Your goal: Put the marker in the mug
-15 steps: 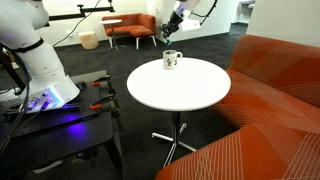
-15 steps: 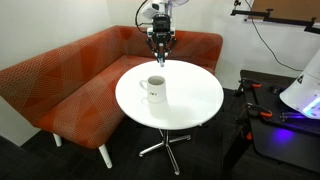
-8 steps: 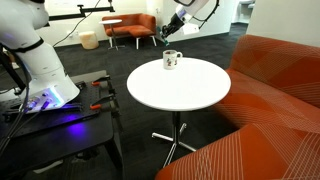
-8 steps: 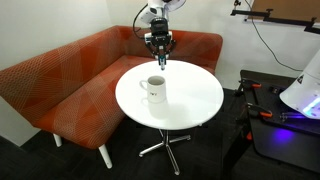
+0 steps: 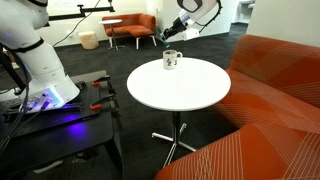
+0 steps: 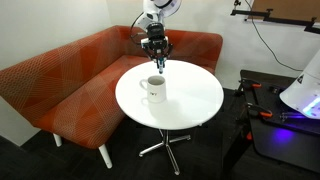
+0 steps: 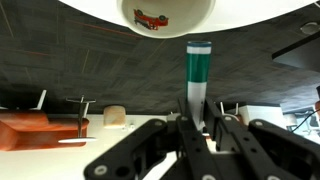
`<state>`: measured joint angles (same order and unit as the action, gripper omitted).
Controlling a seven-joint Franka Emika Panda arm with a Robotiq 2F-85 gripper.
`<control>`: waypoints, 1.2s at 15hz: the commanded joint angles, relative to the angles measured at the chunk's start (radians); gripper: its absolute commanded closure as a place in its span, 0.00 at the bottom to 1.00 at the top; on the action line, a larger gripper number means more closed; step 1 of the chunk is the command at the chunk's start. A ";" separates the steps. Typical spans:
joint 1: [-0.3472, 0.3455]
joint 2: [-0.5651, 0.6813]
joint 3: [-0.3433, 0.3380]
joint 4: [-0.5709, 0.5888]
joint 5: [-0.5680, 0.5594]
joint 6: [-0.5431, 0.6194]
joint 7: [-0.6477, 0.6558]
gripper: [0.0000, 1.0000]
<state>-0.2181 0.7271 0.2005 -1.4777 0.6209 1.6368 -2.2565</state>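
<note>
The white mug [image 6: 153, 88] with dark markings stands on the round white table [image 6: 190, 100], also seen in an exterior view [image 5: 171, 60]. In the wrist view the mug [image 7: 166, 15] appears at the top edge, opening toward the camera. My gripper [image 6: 156, 56] hangs above and behind the mug, near the table's far edge; it also shows in an exterior view [image 5: 169, 38]. It is shut on the green-teal marker [image 7: 198, 80], which sticks out from between the fingers [image 7: 196, 122] toward the mug. The marker's tip [image 6: 158, 65] hangs below the fingers.
An orange-red sofa [image 6: 60, 90] wraps around the table's far side, also in an exterior view [image 5: 275, 90]. The robot base [image 5: 40, 70] stands on a dark cart with tools [image 5: 100, 105]. Orange chairs [image 5: 130, 28] stand in the background.
My gripper with the marker has moved slightly down toward the mug and tilted a bit. The mug has not moved.
</note>
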 commanded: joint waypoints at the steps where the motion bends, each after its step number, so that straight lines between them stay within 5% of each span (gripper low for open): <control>1: 0.021 0.050 -0.015 0.083 -0.002 -0.053 -0.010 0.95; 13: 0.032 0.133 -0.012 0.170 -0.012 -0.051 0.009 0.95; 14: 0.031 0.134 -0.011 0.172 -0.011 -0.046 0.011 0.55; 18: 0.032 0.136 -0.012 0.180 -0.013 -0.040 0.017 0.32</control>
<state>-0.1980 0.8521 0.2004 -1.3407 0.6166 1.6248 -2.2544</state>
